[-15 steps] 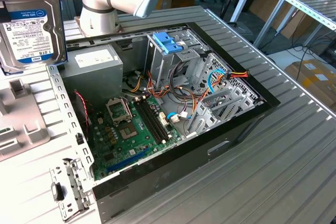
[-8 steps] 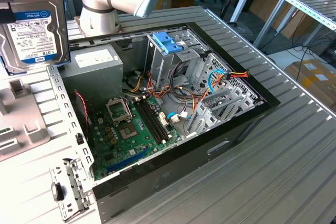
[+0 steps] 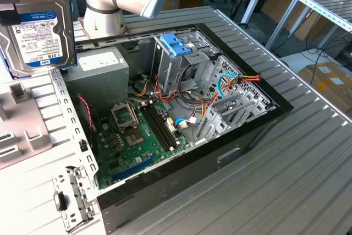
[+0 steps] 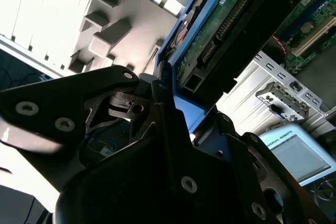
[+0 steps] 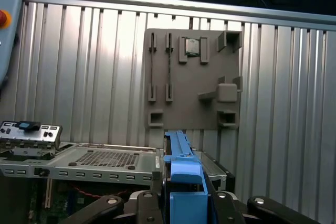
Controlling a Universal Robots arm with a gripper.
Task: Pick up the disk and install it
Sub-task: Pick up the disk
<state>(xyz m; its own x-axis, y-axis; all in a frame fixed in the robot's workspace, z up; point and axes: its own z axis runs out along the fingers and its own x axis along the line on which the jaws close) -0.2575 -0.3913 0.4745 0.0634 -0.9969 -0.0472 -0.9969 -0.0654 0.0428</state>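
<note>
Black gripper housing sits closest to the lens in both wrist views, and its jaws are closed narrow on the disk. They reach across the blue side rail that runs along the drive's edge. The contact itself is mostly hidden by the housing, so the hold appears to be on the drive's flat faces rather than on the rail.

In the exterior view the disk hangs in the air with its label facing the camera. It is off the exterior view's left side of the open computer case and above the grey fixture tray. It is well apart from the drive cage with its light-blue latch, which stands deep in the case beyond the power supply.

The risks come from that thin grip and the crowded case. A hold on one edge could let the drive pivot or slip if it meets resistance. A tilted approach could jam the rail at the cage mouth. Loose cables near the bays could snag it, and a low pass could knock the case wall or the motherboard.
</note>
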